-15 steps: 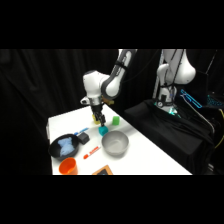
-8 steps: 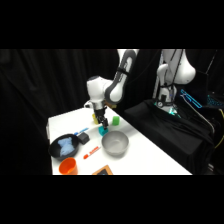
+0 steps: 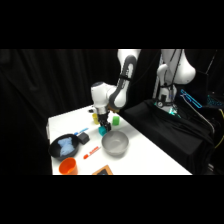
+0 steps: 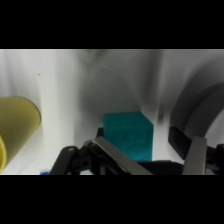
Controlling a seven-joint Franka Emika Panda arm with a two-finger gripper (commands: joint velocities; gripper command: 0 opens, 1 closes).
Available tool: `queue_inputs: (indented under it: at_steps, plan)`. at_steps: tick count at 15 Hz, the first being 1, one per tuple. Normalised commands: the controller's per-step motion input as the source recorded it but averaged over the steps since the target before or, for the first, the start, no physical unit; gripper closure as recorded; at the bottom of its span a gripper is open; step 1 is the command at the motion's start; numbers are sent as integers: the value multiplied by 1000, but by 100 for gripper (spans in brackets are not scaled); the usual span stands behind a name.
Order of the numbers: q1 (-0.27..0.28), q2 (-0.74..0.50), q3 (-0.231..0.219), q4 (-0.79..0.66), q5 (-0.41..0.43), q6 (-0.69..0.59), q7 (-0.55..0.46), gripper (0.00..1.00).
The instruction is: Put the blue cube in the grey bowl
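Blue cube [image 4: 128, 136], small, teal and matt, sits between the two fingers in the wrist view, its lower edge hidden behind the black linkage. One finger [image 4: 116, 156] crosses in front of it and the other [image 4: 196, 154] stands off to its right with a gap, so the jaws [image 3: 103, 125] are not gripping the cube but merely straddling it. From the side the cube [image 3: 102, 131] shows only as a teal speck under the jaws, just beside the rim of the round plain grey metallic bowl [image 3: 115, 143]; whether it touches the desk [image 3: 145, 157] is hard to make out. In the wrist view the bowl [image 4: 200, 112] is cut off at the right edge, and a yellow rounded object [image 4: 15, 125] is cut off at the left. A light green cube [image 3: 116, 120] sits behind the arm. On the white desk also lie a black pan [image 3: 64, 146] with something pale blue in it and an orange cup [image 3: 67, 166]. Black drapes close the room behind.
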Motion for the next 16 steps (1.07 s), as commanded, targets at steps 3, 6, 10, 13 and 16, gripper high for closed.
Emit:
queue_inputs:
  at_steps: [3,6,10,13,16]
  plan:
    - [-115,92,89,26,-13,233,-63,0]
    - [-99,31,62,13,-60,197,-29,35]
    - [-53,-54,32,-37,-107,159,2,68]
    - [-12,-139,-8,-77,-146,93,36,71]
    - [23,-295,-38,-108,-141,-91,90,74]
